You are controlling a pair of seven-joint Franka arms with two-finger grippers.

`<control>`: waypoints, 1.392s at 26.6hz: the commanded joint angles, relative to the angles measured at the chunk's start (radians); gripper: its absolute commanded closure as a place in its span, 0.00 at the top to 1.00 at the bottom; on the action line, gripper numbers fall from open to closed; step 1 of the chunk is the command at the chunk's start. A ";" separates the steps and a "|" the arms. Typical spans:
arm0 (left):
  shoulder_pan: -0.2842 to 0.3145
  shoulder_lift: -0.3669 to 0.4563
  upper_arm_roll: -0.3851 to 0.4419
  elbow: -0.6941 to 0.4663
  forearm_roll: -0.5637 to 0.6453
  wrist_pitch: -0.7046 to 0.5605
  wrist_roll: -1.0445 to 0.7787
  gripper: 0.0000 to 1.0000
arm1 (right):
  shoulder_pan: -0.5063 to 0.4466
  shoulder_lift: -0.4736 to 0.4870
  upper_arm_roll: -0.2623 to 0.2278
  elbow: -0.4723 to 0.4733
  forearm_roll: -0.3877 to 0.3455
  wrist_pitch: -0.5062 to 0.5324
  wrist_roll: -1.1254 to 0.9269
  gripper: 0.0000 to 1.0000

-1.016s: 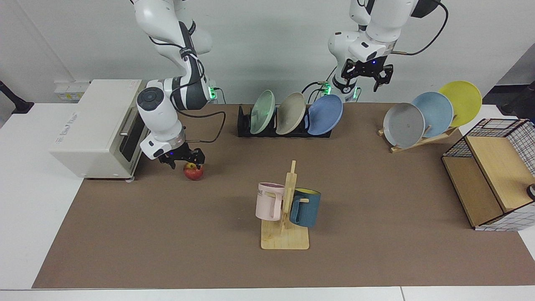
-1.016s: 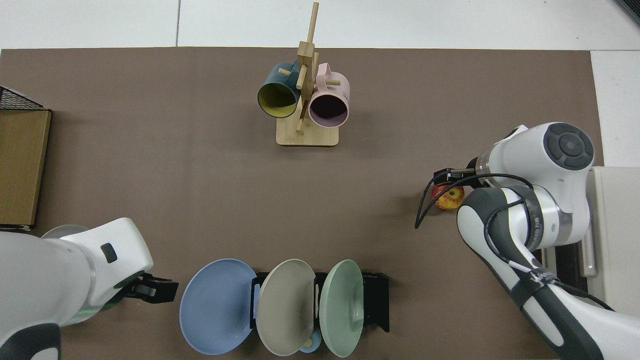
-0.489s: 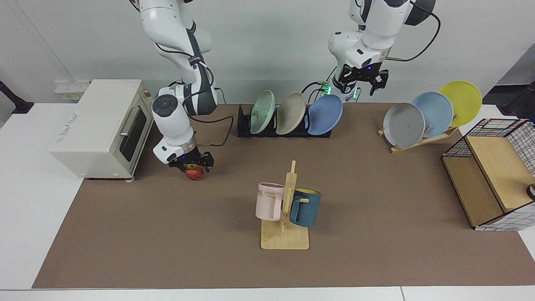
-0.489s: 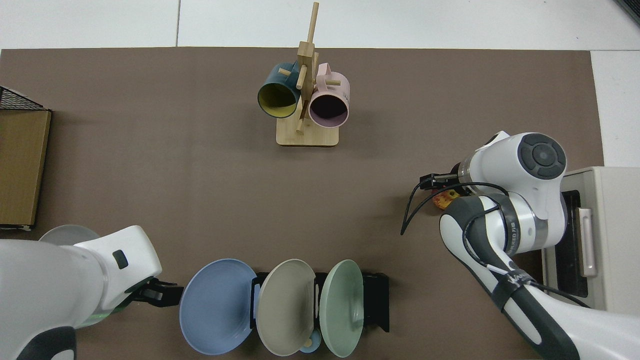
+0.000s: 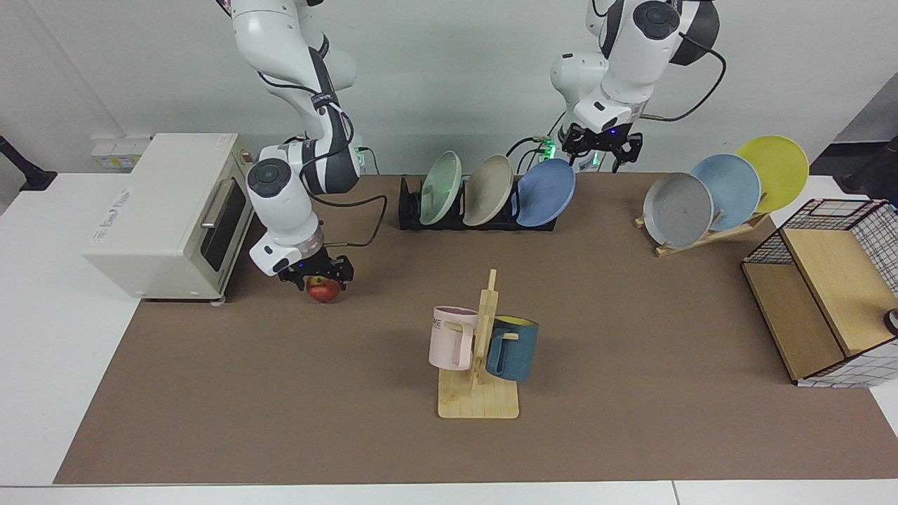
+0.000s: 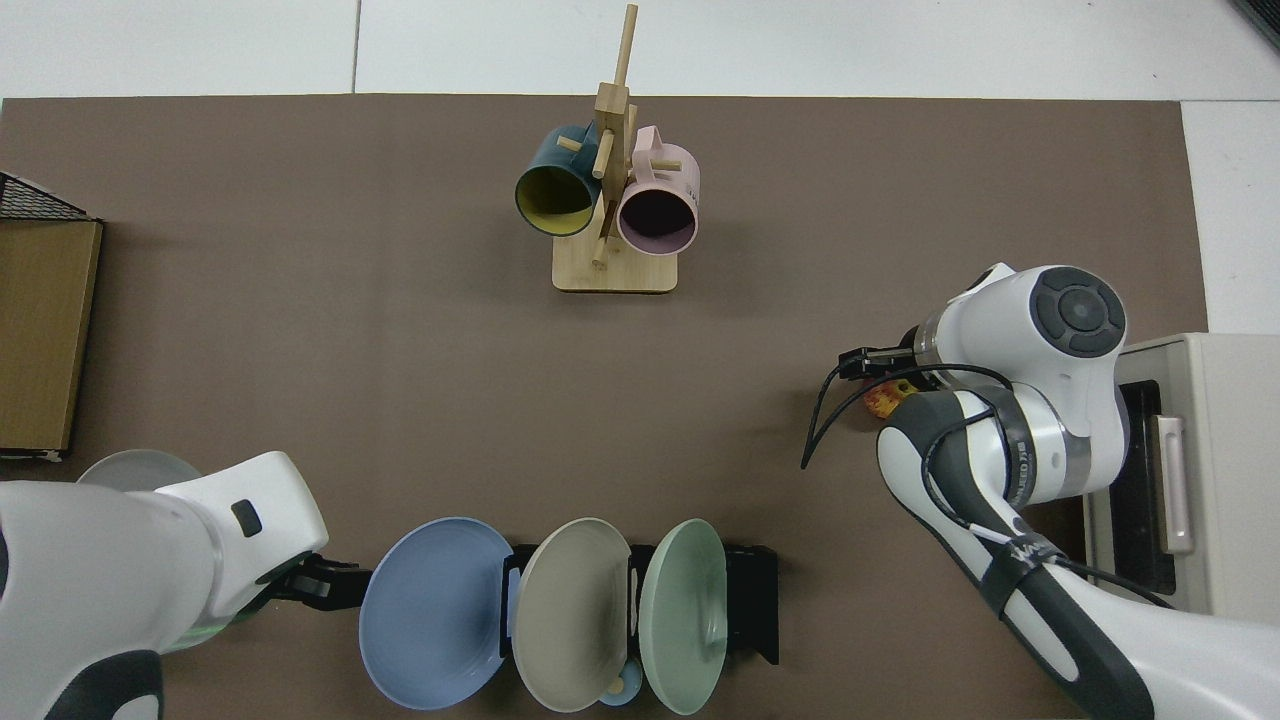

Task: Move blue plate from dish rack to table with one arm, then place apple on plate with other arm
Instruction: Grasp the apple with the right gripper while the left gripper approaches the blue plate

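A robot laboratory arranged like a small kitchen.

Two white robot arms [image 5: 295, 140] stand behind a white table [image 5: 56, 337] with a brown mat [image 5: 631, 315]; on the mat stand a dish rack [image 5: 410, 214] and a mug stand [image 5: 480, 393], beside the mat a toaster oven [image 5: 161, 210], a bare wall behind.

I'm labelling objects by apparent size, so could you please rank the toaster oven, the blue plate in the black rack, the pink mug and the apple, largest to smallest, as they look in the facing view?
1. Toaster oven
2. Blue plate
3. Pink mug, close to the plate and nearer the camera, so unsure
4. Apple, partly hidden by the right gripper
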 commanded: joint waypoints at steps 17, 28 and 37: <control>-0.017 -0.028 0.013 -0.071 -0.043 0.067 -0.027 1.00 | -0.008 0.028 0.006 -0.053 -0.025 0.028 -0.021 1.00; -0.034 -0.044 0.005 -0.198 -0.044 0.182 -0.037 1.00 | -0.010 0.045 0.006 -0.052 -0.026 0.047 -0.019 0.99; -0.031 -0.102 -0.082 -0.289 -0.026 0.223 -0.040 0.91 | -0.014 0.045 0.006 -0.052 -0.026 0.049 -0.012 0.77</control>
